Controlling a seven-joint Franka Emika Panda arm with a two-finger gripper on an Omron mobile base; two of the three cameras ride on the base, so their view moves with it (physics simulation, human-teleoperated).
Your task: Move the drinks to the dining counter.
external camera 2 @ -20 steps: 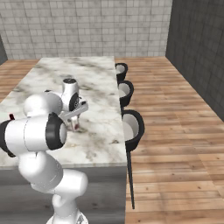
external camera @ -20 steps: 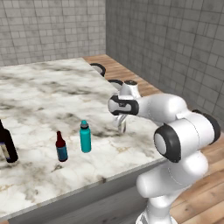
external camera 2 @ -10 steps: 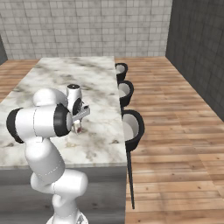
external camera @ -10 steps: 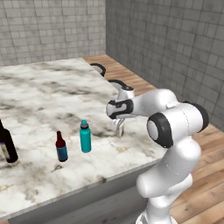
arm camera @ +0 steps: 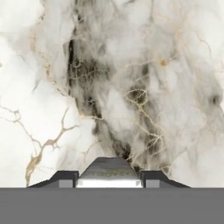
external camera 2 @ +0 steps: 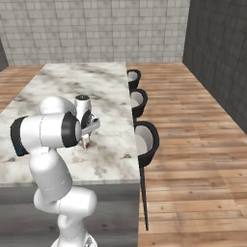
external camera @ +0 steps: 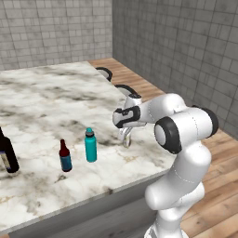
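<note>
Three drinks stand on your table (external camera: 42, 100): wine bottle (external camera: 7, 155) far left, small brown bottle (external camera: 65, 156), teal bottle (external camera: 90, 145). Jaws clenched on small pale can (arm camera: 109, 172), held low over marble just right of teal btl.

Marble dining counter (external camera: 42, 97) — wine bottle (external camera: 6, 153), brown-red bottle (external camera: 65, 155), teal bottle (external camera: 90, 145), can (external camera: 126, 138)

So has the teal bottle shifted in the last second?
No. The teal water bottle stands right of the small brown-red bottle on the dining counter, same spot.
</note>
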